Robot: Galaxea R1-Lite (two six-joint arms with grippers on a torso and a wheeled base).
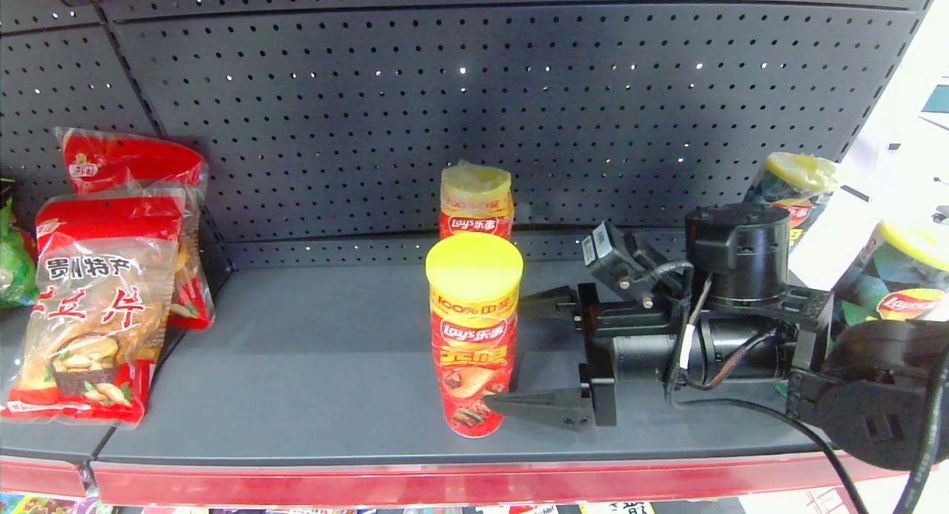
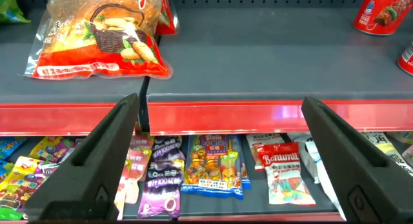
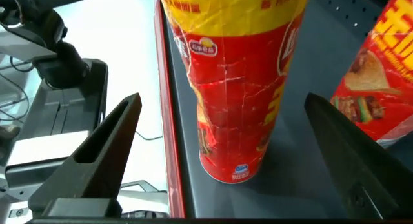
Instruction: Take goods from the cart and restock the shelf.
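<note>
A red chip can with a yellow lid point(image 1: 473, 336) stands upright near the front of the dark shelf point(image 1: 319, 373). A second red can point(image 1: 476, 199) stands behind it by the back wall. My right gripper point(image 1: 506, 352) is open and level with the front can's lower half, one finger on each side and gaps to both. In the right wrist view the front can point(image 3: 235, 88) stands between the fingers point(image 3: 97, 166), with the other can point(image 3: 381, 75) beyond. My left gripper point(image 2: 219, 100) is open and holds nothing, in front of the shelf's red front edge point(image 2: 213, 114).
Red snack bags point(image 1: 96, 306) lean at the shelf's left end, with a green bag point(image 1: 11, 262) at the far left. Dark cans with yellow lids point(image 1: 797, 180) stand to the right. A lower shelf holds several candy packs point(image 2: 213, 169). The perforated back panel point(image 1: 474, 113) closes the rear.
</note>
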